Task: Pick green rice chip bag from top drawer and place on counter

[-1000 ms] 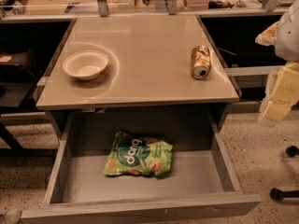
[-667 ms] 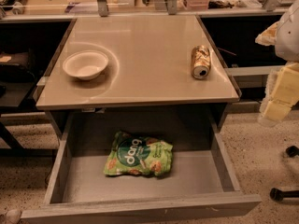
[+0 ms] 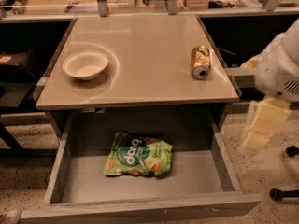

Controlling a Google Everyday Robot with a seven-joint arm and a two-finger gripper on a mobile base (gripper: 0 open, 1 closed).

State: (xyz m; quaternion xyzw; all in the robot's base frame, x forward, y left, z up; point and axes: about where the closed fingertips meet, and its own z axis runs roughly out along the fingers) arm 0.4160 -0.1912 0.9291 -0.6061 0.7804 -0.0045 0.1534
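Note:
The green rice chip bag [image 3: 138, 155] lies flat on the floor of the open top drawer [image 3: 140, 209], left of the middle, with its dark green circle facing up. The drawer is pulled out below the counter [image 3: 140, 55]. My gripper [image 3: 262, 125] hangs at the right edge of the view, beside the counter's front right corner and above the floor. It is outside the drawer, well to the right of the bag and higher than it. It holds nothing that I can see.
A white bowl [image 3: 85, 64] sits on the counter's left side. A gold drink can [image 3: 201, 62] lies on its side at the right. A chair's black casters [image 3: 280, 192] stand on the speckled floor at the right. Shelves with clutter run behind.
The gripper has moved down and a little left along the right edge of the view. The bag, bowl, can and drawer have not moved.

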